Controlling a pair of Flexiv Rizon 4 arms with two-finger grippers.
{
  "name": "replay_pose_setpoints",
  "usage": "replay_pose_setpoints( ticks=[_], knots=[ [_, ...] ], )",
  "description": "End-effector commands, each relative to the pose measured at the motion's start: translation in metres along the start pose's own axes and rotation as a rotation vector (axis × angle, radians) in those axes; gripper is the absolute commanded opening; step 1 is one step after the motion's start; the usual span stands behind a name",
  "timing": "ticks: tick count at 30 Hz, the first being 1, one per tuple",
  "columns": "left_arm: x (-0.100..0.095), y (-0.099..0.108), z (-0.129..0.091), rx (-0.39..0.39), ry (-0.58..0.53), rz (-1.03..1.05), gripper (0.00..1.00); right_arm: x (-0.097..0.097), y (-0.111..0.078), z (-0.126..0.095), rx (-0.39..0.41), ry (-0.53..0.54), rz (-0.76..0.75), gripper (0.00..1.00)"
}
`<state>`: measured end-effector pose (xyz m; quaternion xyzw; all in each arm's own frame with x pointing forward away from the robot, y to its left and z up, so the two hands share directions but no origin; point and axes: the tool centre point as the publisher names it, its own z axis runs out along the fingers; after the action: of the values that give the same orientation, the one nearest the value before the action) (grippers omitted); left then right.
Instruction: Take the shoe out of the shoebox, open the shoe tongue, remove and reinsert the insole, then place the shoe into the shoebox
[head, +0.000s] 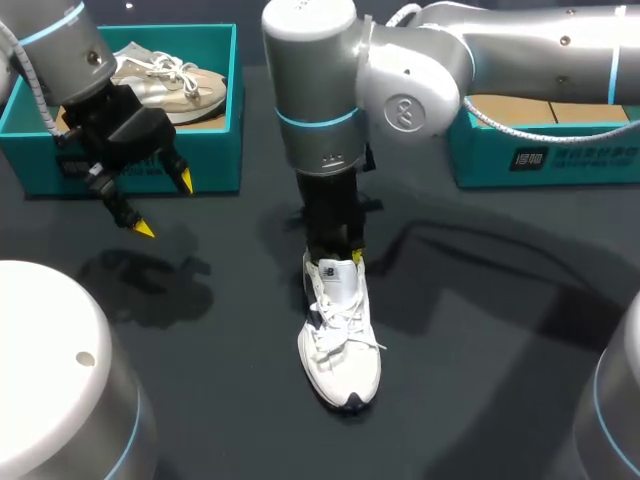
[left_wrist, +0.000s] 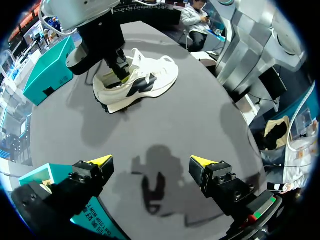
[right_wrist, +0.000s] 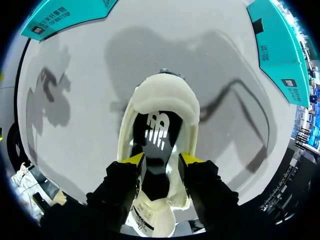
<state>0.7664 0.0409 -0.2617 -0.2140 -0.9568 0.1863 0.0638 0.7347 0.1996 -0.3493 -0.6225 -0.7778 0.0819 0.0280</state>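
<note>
A white lace-up shoe (head: 340, 340) stands upright in the middle of the black table, toe toward the front edge; the left wrist view shows its side (left_wrist: 145, 82). My right gripper (head: 342, 258) points straight down into the shoe's mouth. In the right wrist view its fingers (right_wrist: 161, 159) stand apart just behind the tongue, over the dark insole (right_wrist: 156, 127) lying flat inside, and grip nothing. My left gripper (head: 165, 205) hangs open and empty above the table in front of the left teal shoebox (head: 215, 165), well away from the shoe (left_wrist: 151, 161).
The left teal box holds a second, beige shoe (head: 170, 80). Another teal box (head: 560, 160) sits at the back right, under my right arm. Bare black tabletop (head: 480, 330) surrounds the white shoe.
</note>
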Motion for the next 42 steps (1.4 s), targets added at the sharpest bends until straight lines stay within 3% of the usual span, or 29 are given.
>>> replay_pose_setpoints(
  ticks=[1,2,4,10,11,28,29,32,42],
  knots=[
    [0.001,0.001,0.000,-0.002,0.000,0.001,1.00,0.007,0.002,-0.001,0.018,-0.015,0.000,0.49],
    [0.001,0.001,0.000,-0.002,0.000,0.001,1.00,0.008,0.001,-0.002,0.021,-0.015,0.000,0.50],
    [0.001,0.001,0.000,-0.002,0.000,0.001,1.00,0.009,-0.001,-0.002,0.025,-0.012,-0.002,0.67],
    [0.001,0.001,0.000,-0.002,0.000,0.001,1.00,0.009,-0.005,-0.001,0.048,0.002,0.004,0.98],
    [0.001,0.001,0.000,-0.002,0.000,0.001,1.00,0.009,-0.006,0.000,0.050,0.004,0.006,1.00],
    [0.001,0.001,0.000,-0.002,0.000,0.001,1.00,0.009,-0.020,-0.004,0.017,0.031,0.026,0.98],
    [0.001,0.001,0.000,-0.002,0.000,0.001,1.00,0.008,-0.020,-0.004,0.017,0.031,0.027,0.88],
    [0.001,0.001,0.000,-0.002,0.000,0.001,1.00,0.008,-0.022,-0.003,0.014,0.033,0.034,0.79],
    [0.001,0.001,0.000,-0.002,0.000,0.001,1.00,0.009,-0.027,-0.007,0.011,0.034,0.036,0.95]
  ],
)
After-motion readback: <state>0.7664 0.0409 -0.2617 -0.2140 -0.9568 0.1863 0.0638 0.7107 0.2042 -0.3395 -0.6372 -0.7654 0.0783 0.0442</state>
